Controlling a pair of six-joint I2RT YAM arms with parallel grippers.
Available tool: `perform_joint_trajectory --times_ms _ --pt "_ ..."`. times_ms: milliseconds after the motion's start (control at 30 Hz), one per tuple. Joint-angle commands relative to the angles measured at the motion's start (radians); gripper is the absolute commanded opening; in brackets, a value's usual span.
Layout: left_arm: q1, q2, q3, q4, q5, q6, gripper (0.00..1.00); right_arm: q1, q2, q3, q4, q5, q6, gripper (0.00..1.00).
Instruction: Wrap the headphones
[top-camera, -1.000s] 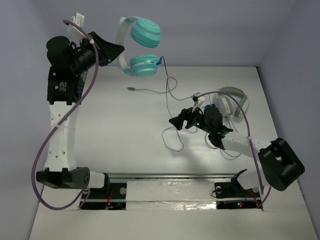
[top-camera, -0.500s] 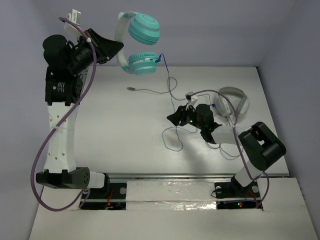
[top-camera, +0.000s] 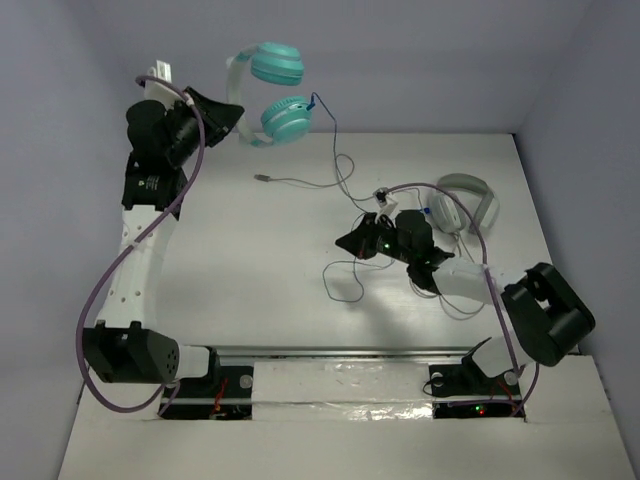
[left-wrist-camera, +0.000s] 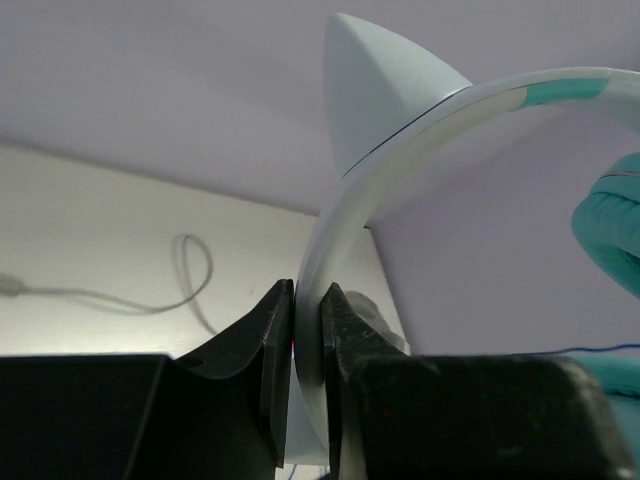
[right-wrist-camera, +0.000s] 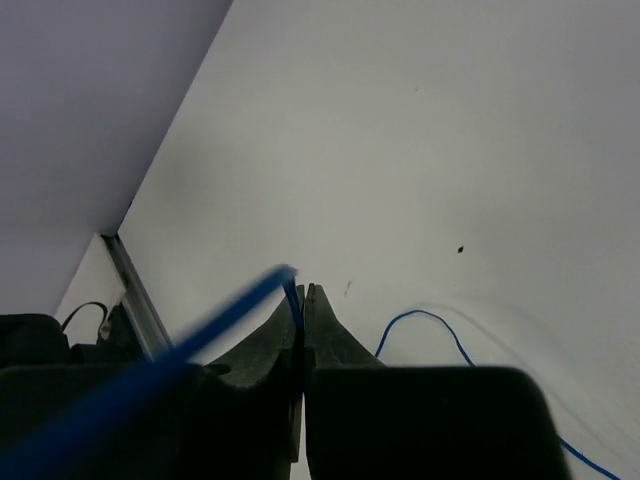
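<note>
your right gripper (right-wrist-camera: 300, 292) has just snapped shut. a second ago its jaws stood wide over the middle of the table (top-camera: 250, 270); now both fingers are pressed together on the thin blue cable (right-wrist-camera: 235, 305), which leaves the pinch toward 8 o'clock in the right wrist view. i judge that you now have the cord in hand, so winding can begin.

in the top view a slack loop of that cable lies on the table at 7 o'clock from the right gripper. from there the line climbs toward 12 o'clock to the lower ear cup.

at 2 o'clock from the right gripper, the grey-white headphones (top-camera: 468, 200) lie untouched.

farthest out, at 11 o'clock, your left gripper (left-wrist-camera: 306, 298) is clamped on the white headband (left-wrist-camera: 400, 150). it holds the headphones (top-camera: 285, 115) up in the air above the far edge of the table, teal cups hanging to the right of the fingers. that arm has lowered them slightly over the last second, its grip unchanged.

no containers are in view: no box, tray or bag, so nothing is held in one.
</note>
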Motion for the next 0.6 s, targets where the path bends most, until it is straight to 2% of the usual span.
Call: perform_joint_trajectory --times_ms 0,100,367,500,567 --pt "-0.002 -0.042 -0.152 0.177 -0.170 -0.092 0.00 0.022 -0.079 0.135 -0.382 0.099 -0.037 0.00" --pt "-0.002 -0.083 -0.283 0.244 -0.259 -0.115 0.00 0.045 -0.049 0.221 -0.643 0.177 -0.127 0.00" --pt "-0.002 -0.235 -0.498 0.287 -0.481 -0.085 0.00 0.108 -0.058 0.324 -0.891 0.356 -0.159 0.00" --pt "-0.002 -0.301 -0.539 0.296 -0.563 -0.069 0.00 0.157 0.031 0.407 -1.041 0.474 -0.187 0.00" --pt "-0.002 -0.336 -0.532 0.280 -0.596 -0.054 0.00 0.166 0.039 0.415 -1.057 0.499 -0.184 0.00"
